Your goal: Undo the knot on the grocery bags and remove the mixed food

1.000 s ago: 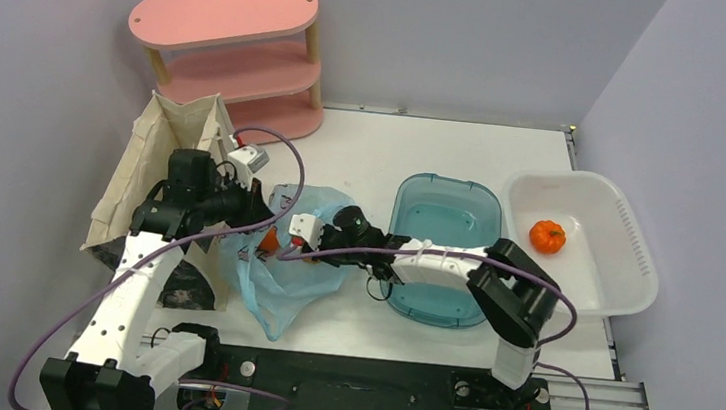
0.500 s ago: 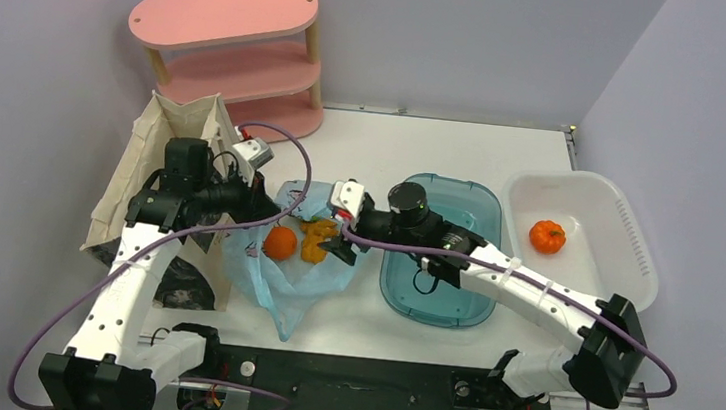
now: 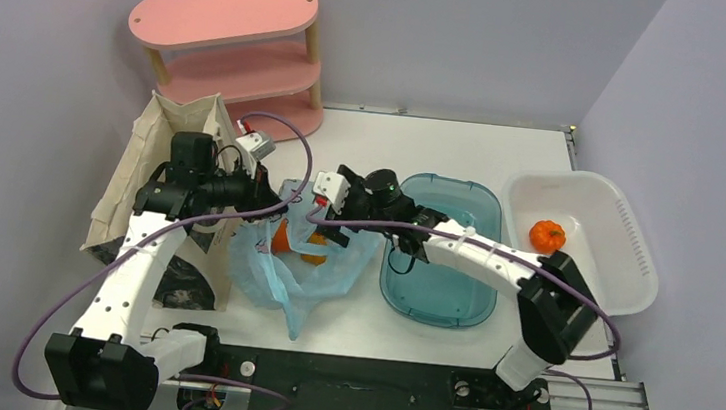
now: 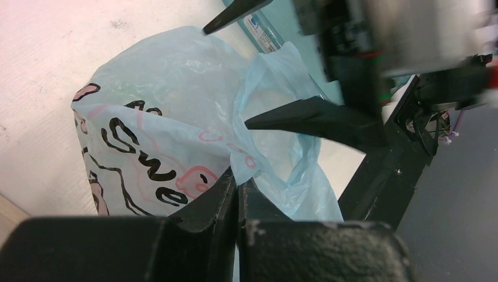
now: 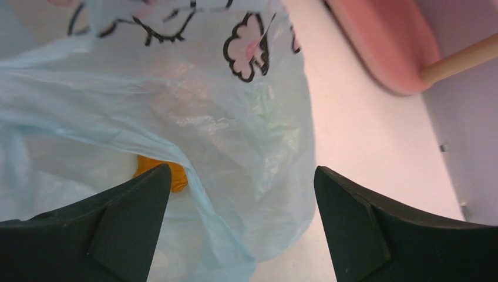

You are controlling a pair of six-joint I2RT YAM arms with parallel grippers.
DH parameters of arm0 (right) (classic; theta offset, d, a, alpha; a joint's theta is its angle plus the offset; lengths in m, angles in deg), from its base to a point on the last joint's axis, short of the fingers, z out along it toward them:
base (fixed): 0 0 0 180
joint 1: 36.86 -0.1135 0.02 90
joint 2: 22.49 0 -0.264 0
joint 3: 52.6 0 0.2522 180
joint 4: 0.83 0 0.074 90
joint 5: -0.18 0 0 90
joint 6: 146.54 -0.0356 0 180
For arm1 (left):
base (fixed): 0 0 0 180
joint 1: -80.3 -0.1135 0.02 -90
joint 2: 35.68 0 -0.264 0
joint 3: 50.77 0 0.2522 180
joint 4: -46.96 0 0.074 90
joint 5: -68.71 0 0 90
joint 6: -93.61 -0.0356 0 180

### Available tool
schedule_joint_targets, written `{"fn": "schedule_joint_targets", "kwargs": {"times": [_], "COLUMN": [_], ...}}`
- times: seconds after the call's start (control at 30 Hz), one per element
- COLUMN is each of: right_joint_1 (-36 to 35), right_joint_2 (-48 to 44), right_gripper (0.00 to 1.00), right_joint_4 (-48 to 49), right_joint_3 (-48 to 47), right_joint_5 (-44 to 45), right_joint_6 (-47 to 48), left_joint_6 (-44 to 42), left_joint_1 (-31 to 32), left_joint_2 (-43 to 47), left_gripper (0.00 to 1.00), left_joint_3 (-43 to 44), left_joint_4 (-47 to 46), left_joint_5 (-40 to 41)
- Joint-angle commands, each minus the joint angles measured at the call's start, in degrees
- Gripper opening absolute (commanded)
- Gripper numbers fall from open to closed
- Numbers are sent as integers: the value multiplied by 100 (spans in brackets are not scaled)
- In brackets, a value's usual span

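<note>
The light blue grocery bag (image 3: 304, 272) lies open between the arms, with dark doodles on its side (image 4: 147, 135). My left gripper (image 3: 265, 196) is shut on the bag's rim (image 4: 238, 176) and holds it up. My right gripper (image 3: 324, 233) hangs open over the bag's mouth, its fingers wide apart (image 5: 241, 182) with only loose plastic (image 5: 223, 123) between them. Orange food (image 3: 286, 237) shows inside the bag, and a piece of it (image 5: 160, 171) sits by the right gripper's left finger. A round orange fruit (image 3: 547, 236) lies in the white basin.
A teal tub (image 3: 450, 304) stands right of the bag, under the right arm. The white basin (image 3: 623, 280) is at the far right. A beige canvas tote (image 3: 159, 145) stands left of the bag, and a pink shelf (image 3: 234, 47) at the back left.
My right gripper opened, drew out of the bag and now hangs over its mouth, while that arm's elbow swung. The left gripper kept its hold on the rim and shifted slightly back.
</note>
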Motion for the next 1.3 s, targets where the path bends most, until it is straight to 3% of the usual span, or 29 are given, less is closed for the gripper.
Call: {"fn": "schedule_joint_targets", "kwargs": {"times": [0.0, 0.13, 0.17, 0.2, 0.23, 0.27, 0.3, 0.33, 0.43, 0.53, 0.57, 0.63, 0.7, 0.83, 0.9, 1.07, 1.17, 1.27], "right_joint_1": [151, 227, 255, 309, 335, 379, 406, 441, 424, 377, 374, 393, 443, 603, 672, 749, 751, 755], "right_joint_2": [610, 1148, 1244, 1420, 1486, 1540, 1511, 1359, 761, 15, -74, -152, 13, 425, 509, 542, 488, 440], "right_gripper": [87, 86, 78, 68, 44, 33, 10, 0, 0, 0, 0, 0, 0, 0, 0, 0, 0, 0], "right_joint_4": [54, -665, -849, -1280, -1509, -1856, -2022, -2042, -1809, -1304, -1020, -783, -737, -449, -218, -62, -54, -64], "right_joint_3": [-537, -1080, -1193, -1435, -1542, -1701, -1723, -1651, -1227, -654, -571, -459, -517, -533, -524, -451, -341, -283], "right_joint_5": [-452, -776, -915, -986, -1106, -1170, -1310, -1382, -1845, -2263, -2416, -2543, -2590, -2602, -2585, -2497, -2447, -2415], "right_joint_6": [121, 181, 207, 257, 267, 215, 171, 19, -538, -1969, -2257, -3068, -3533, -4238, -4419, -4455, -4427, -4384], "left_joint_6": [152, -48, -169, -232, -371, -429, -508, -529, -441, -170, -98, -295, -625, -1252, -1941, -3557, -3870, -3861], "left_joint_1": [-36, -36, -36, -36, -36, -40, -47, -67, -157, -387, -515, -633, -641, -629, -548, 216, 730, 1348], "left_joint_2": [-61, -101, -111, -129, -142, -159, -153, -148, -87, 122, 159, 361, 639, 1232, 1418, 1537, 1534, 1517], "left_gripper": [0, 0, 0, 0, 0, 0, 0, 0, 0, 2, 17, 34, 38, 38, 38, 36, 35, 36], "left_joint_3": [315, 356, 395, 413, 455, 499, 509, 512, 419, 134, 116, 195, 369, 768, 1036, 1005, 485, -144], "left_joint_4": [-358, -249, -149, -93, 22, 67, 101, 89, -380, -1151, -1390, -1409, -1250, -528, 324, 2066, 2277, 1777], "left_joint_5": [-336, -535, -562, -608, -625, -615, -531, -481, 215, 740, 856, 775, 560, 79, -213, -80, 289, 971]}}
